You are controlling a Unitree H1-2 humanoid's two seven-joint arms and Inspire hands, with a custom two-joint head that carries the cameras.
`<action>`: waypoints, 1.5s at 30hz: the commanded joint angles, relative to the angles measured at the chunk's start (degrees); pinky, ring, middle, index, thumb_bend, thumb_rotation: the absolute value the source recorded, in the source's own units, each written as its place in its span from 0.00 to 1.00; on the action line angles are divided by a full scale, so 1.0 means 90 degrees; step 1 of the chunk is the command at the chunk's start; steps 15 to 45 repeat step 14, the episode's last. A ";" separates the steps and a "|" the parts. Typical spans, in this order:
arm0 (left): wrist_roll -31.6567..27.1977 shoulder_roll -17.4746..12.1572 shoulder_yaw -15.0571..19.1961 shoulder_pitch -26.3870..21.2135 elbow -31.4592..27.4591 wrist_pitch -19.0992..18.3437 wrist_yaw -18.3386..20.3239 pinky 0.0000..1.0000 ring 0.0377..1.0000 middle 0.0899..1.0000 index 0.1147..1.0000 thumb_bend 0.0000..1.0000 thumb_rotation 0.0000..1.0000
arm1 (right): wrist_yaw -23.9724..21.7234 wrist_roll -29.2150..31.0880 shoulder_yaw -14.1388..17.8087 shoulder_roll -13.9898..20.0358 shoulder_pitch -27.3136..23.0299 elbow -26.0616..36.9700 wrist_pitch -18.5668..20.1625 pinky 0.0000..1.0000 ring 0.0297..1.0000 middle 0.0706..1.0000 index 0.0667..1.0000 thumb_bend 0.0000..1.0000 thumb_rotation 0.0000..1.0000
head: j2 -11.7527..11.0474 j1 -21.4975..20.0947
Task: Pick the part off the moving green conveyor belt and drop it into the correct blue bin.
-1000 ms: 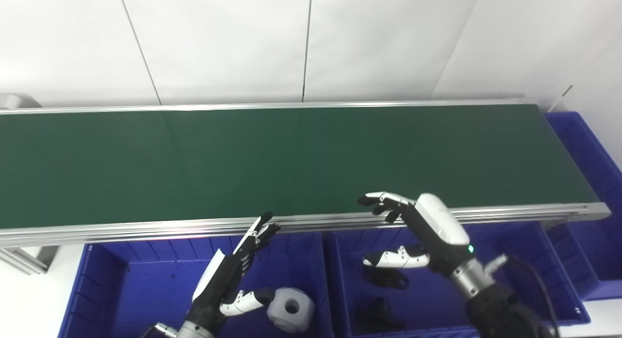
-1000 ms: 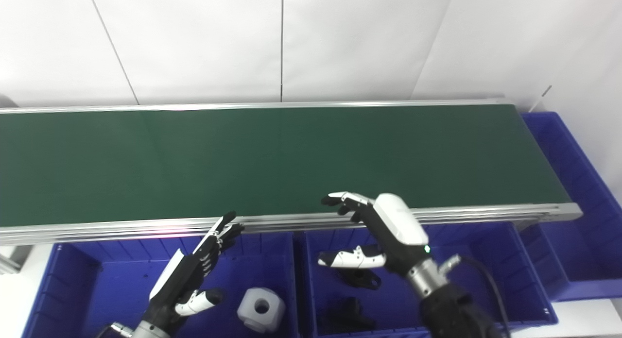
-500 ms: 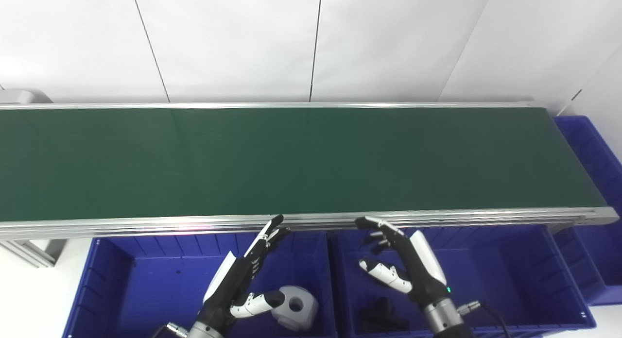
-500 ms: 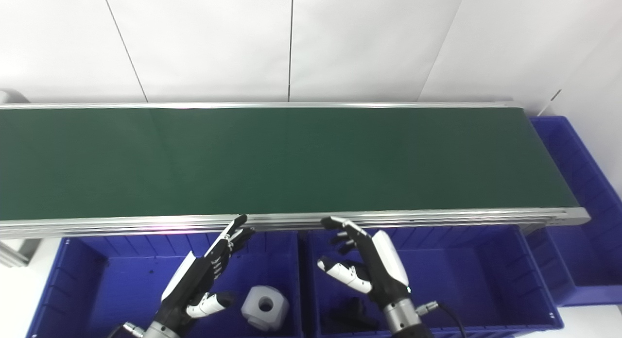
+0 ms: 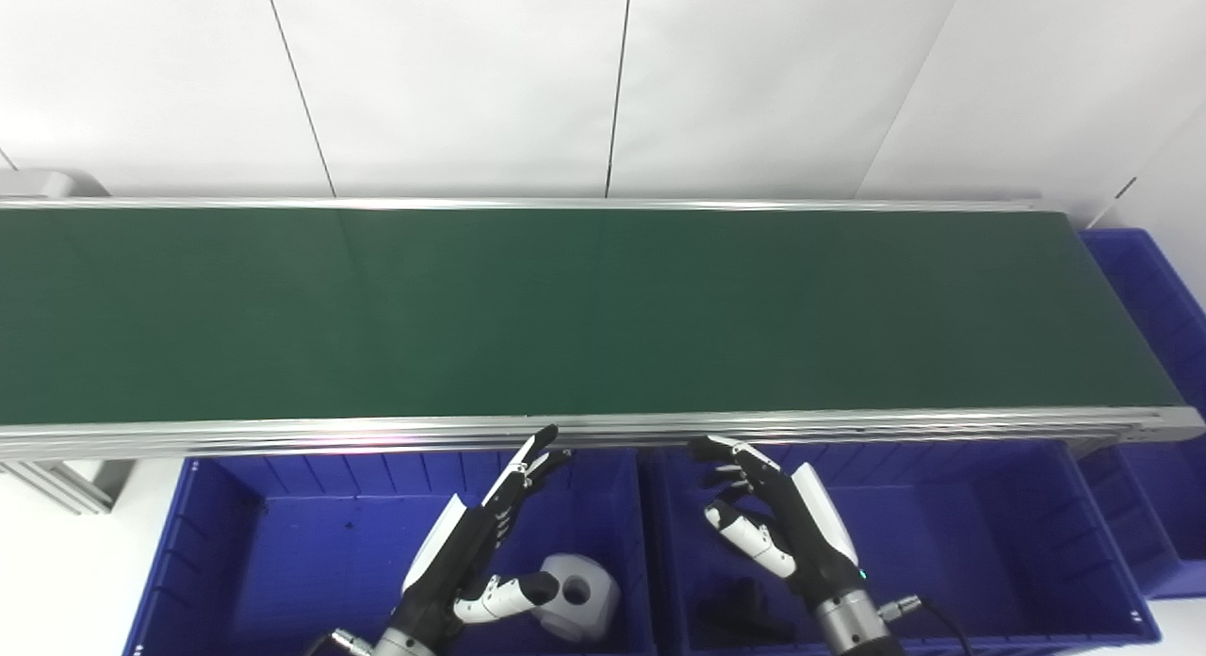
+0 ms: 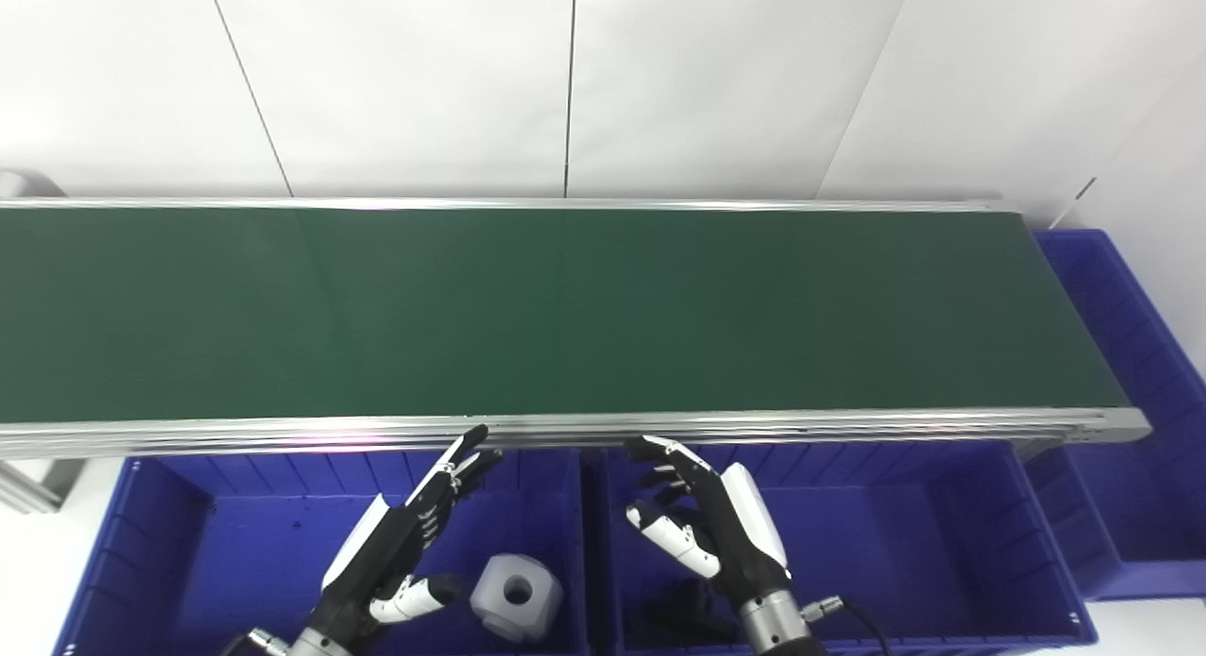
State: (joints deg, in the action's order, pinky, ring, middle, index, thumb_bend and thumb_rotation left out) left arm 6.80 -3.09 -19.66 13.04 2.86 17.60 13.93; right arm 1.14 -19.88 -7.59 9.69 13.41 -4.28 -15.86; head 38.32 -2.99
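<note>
Down in the left blue bin (image 5: 203, 543) lies the white part (image 5: 575, 595), blocky with no clear long axis, its round hole facing up toward the camera. Both the left hand (image 5: 471, 557) and right hand (image 5: 787, 533) hover spread and holding nothing, the right over the middle blue bin (image 5: 1036, 552) just below the green conveyor belt (image 5: 565, 307).

No legible text, label, brand mark, number or sign appears in either view. The dark green conveyor belt (image 5: 603, 312) carries a plain surface with no printing. The aluminium side rail of the conveyor (image 5: 283, 437) bears no visible marking. The blue plastic bins (image 5: 283, 533) show no tags or lettering on their walls. The white wall panels (image 5: 452, 81) are unmarked. The white and black casings of the left hand (image 5: 471, 552) and the right hand (image 5: 787, 524) show no readable marking.
</note>
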 commanded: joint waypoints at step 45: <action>0.0012 0.0082 -0.0024 -0.0044 -0.0166 0.0117 -0.0075 0.98 0.97 0.93 0.98 1.00 0.78 | 0.0035 0.0357 0.0061 0.0001 -0.0090 0.0072 -0.0380 0.61 0.67 0.78 0.77 0.76 1.00 | 0.0028 0.0049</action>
